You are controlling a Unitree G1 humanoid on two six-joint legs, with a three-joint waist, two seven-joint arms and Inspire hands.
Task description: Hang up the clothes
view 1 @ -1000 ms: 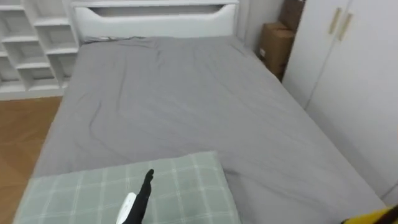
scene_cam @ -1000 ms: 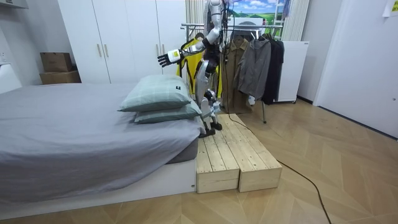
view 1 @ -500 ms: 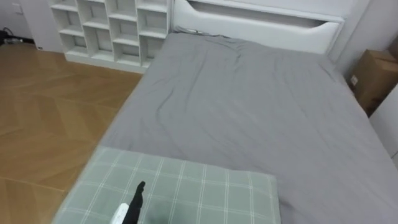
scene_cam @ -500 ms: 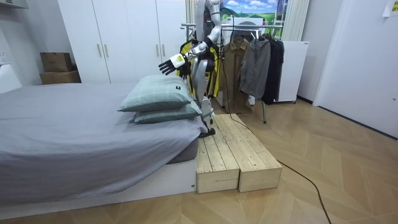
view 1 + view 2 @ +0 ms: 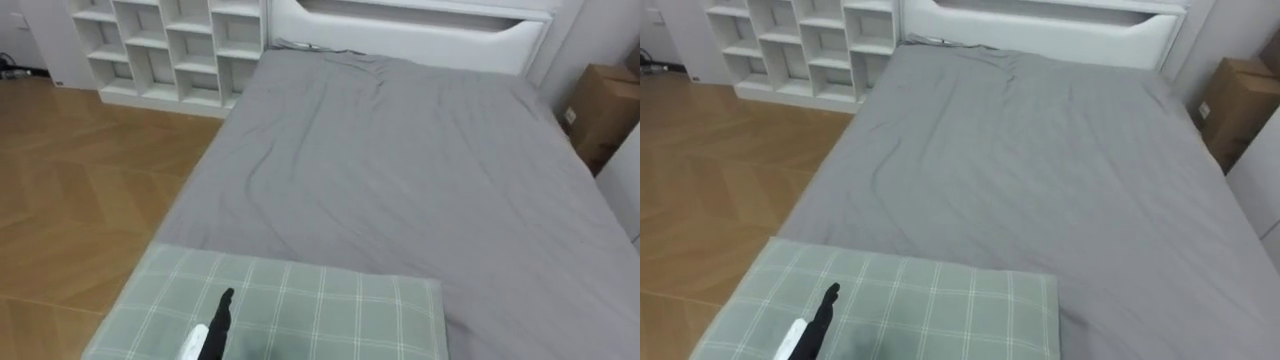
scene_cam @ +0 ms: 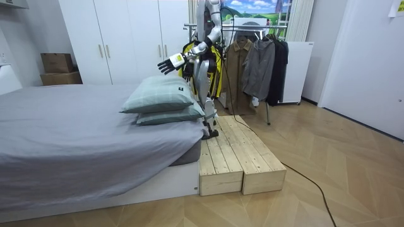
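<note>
Left robot hand [image 6: 169, 62] is stretched out in front of the robot at about waist height. Fingers are straight and spread, with nothing in them. It hangs in the air above the top pillow [image 6: 158, 94], clear of it. In the eye views it comes in from the lower left as a dark finger over the checked cover.

Robot stands upright on a wooden platform [image 6: 237, 157]. The platform sits hard against the bed [image 6: 76, 139] at the pillow end. The head camera looks along the grey sheet toward the white headboard [image 5: 400, 25].

Pillows: two, stacked. The green checked one is on top and a plainer green pillow [image 6: 167, 116] is under it. Both sit at the bed edge nearest the robot.

Clothes:
- A yellow-and-black garment [image 6: 218, 60] is right at the robot's torso, on the side toward the rack. Can't tell what is holding it.
- The clothes rack [image 6: 243, 25] stands just behind the robot.
- On it hang a brown coat [image 6: 237, 66], a grey jacket [image 6: 259, 66] and a black garment [image 6: 278, 63], side by side.

Around the bed:
- A white cubby shelf [image 5: 170, 45] stands on the wood floor [image 5: 80, 200], to the robot's left of the headboard.
- A cardboard box [image 5: 600, 110] is on the robot's right of the bed.
- White wardrobe doors [image 6: 126, 38] are along the far wall in the room view.
</note>
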